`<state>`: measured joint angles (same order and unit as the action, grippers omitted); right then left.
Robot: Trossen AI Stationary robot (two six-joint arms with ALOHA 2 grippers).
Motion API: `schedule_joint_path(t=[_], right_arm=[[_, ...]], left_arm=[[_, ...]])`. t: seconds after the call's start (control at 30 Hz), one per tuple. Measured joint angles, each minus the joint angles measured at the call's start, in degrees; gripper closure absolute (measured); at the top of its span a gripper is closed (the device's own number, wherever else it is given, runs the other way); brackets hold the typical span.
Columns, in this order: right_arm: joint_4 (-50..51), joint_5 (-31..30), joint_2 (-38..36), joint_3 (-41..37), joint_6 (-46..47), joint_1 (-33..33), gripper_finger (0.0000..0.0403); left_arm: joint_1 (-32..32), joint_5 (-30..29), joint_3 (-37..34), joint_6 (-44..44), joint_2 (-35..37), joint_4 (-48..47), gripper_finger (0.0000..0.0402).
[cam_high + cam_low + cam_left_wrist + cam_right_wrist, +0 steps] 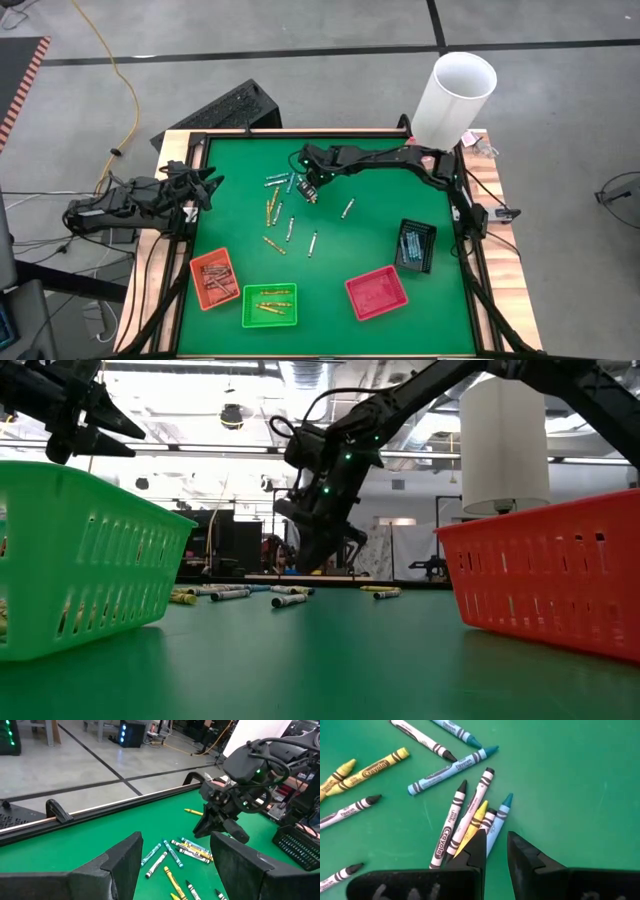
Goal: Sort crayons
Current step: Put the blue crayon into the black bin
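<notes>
On a green table (pixel 380 240), sorting is judged partly done. Going left to right, reddish crayons lie in the orange tray (pixel 214 278), yellow ones in the green tray (pixel 269 305), nothing can be made out in the red tray (pixel 377 293), and bluish ones lie in the black tray (pixel 415 246). Loose crayons (pixel 285 200) are scattered mid-table, unsorted. The left gripper (pixel 207 186) waits at the left edge, fingers spread wide, empty. The right gripper (pixel 494 851) hangs over the loose cluster, fingers narrowly parted, nothing seen held.
</notes>
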<state>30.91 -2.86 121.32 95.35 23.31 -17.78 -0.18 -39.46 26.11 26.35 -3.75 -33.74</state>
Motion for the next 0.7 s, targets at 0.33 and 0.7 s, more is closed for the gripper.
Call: schedule_joint_path(t=[0.33,0.7], right_arm=[[0.08,-1.59,3.41,-0.09,0.2,1.06,0.0331],[0.51,-1.87,3.78,0.02,-0.33,1.27,0.0331]], left_arm=[[0.01,0.02,0.0,0.29,0.02,-0.17,0.0178],[0.0,0.0,0.0,0.44,0.02,-0.24,0.0178]])
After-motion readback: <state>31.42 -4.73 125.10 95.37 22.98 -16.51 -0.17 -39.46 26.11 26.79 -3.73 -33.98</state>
